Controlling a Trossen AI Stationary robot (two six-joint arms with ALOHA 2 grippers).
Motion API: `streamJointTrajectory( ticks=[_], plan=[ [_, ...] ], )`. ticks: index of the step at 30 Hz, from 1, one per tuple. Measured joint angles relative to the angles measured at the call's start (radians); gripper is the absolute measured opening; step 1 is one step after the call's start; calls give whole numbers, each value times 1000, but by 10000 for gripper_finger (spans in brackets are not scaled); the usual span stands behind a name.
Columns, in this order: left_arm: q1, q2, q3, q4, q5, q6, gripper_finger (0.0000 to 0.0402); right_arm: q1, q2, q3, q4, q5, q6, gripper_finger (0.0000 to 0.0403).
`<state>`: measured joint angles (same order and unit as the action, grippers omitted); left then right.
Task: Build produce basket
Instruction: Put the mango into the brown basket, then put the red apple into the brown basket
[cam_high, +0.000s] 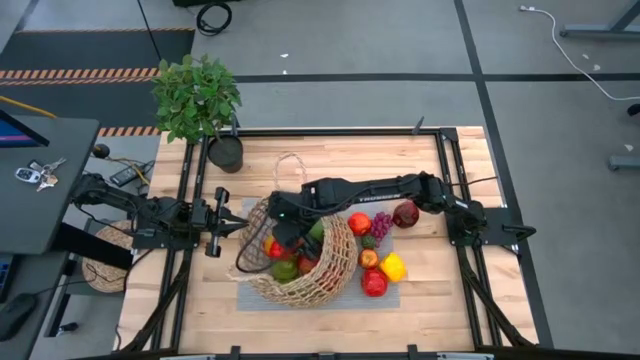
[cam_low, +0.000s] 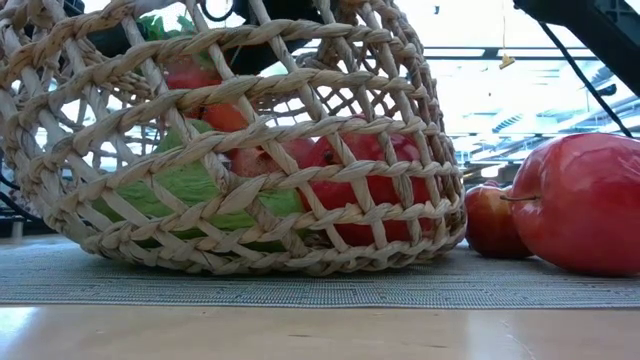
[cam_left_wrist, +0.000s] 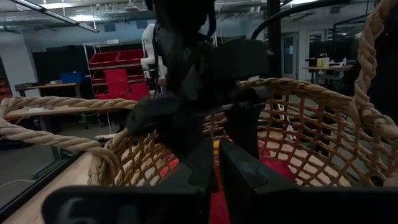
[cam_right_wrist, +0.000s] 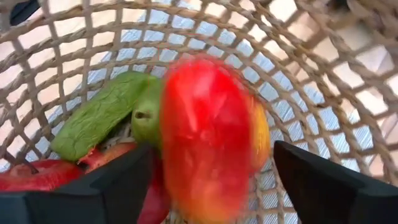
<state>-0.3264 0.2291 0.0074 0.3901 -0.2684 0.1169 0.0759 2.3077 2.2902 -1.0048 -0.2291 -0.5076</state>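
Red-orange fruit (cam_right_wrist: 208, 140) between right gripper's (cam_right_wrist: 211, 180) spread jaws.

You have one wicker basket (cam_high: 318, 272) near the middle of the tabletop (cam_high: 450, 300), lying on one grey mat (cam_high: 385, 297).

Outside the basket you can count seven produce pieces:
- one red round fruit (cam_high: 359, 223)
- one bunch of purple grapes (cam_high: 381, 226)
- one dark red apple (cam_high: 405, 214)
- one small dark green piece
- one orange piece (cam_high: 368, 258)
- one yellow piece (cam_high: 393, 267)
- one red piece (cam_high: 374, 283)

Inside the basket the pieces overlap, so you cannot count them exactly.

One potted plant (cam_high: 200, 100) stands at the far left corner.

Two arms are present.
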Motion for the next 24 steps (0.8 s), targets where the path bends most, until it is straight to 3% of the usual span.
streamJointTrajectory(
  ticks=[7,13,18,24],
  plan=[
    [0,0,0,0,0,0,29,0,-6,0,-1,47,34,396],
    [0,0,0,0,0,0,32,22,-115,0,1,226,35,380],
    [0,0,0,0,0,0,36,22,-254,1,-23,259,122,368],
    [0,0,0,0,0,0,28,19,-363,-8,-211,263,287,358]
  ],
)
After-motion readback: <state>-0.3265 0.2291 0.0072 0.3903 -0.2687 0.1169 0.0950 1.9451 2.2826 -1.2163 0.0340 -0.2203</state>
